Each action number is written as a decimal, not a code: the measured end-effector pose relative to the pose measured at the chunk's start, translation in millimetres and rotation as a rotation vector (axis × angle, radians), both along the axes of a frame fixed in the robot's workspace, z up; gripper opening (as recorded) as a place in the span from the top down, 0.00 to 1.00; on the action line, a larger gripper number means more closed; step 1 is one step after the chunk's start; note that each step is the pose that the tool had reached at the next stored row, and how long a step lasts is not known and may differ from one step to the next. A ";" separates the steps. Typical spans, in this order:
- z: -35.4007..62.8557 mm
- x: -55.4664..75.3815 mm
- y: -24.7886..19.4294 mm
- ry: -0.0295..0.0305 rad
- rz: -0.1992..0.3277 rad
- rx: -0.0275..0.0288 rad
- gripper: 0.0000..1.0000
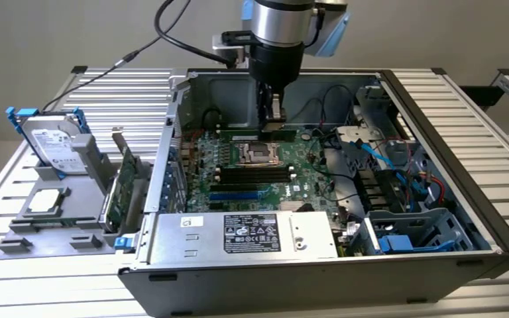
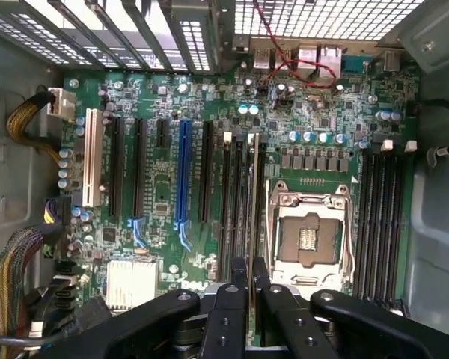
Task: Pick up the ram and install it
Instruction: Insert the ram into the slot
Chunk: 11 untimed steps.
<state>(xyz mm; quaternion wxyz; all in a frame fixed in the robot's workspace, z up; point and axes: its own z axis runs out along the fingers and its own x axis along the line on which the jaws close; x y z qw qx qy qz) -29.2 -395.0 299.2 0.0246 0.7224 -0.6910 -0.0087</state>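
Inside the open computer case (image 1: 440, 142), the claw (image 1: 274, 120) is clenched on the ram (image 1: 241, 133), holding it on edge at the motherboard (image 1: 312, 175) slots just beside the CPU socket (image 1: 256, 154). It is still above the slots, not touching them.

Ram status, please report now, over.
Pincer shut on ram. Ram on edge at memory slots beside CPU socket. Not seated yet. No obstruction seen.

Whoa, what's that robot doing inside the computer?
The robot arm's end effector is pinching the ram, a thin stick, down inside the open computer case. The stick is lined up with the black memory slots beside the empty processor socket. It is not pushed in yet.
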 end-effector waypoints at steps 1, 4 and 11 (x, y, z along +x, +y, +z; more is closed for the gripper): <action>-1.9 0.3 -2.0 0.0000 0.000 0.0001 0.86; -7.4 1.2 -4.4 -0.0001 0.000 0.0002 0.86; -20.1 1.9 -4.6 -0.0001 0.000 0.0001 0.86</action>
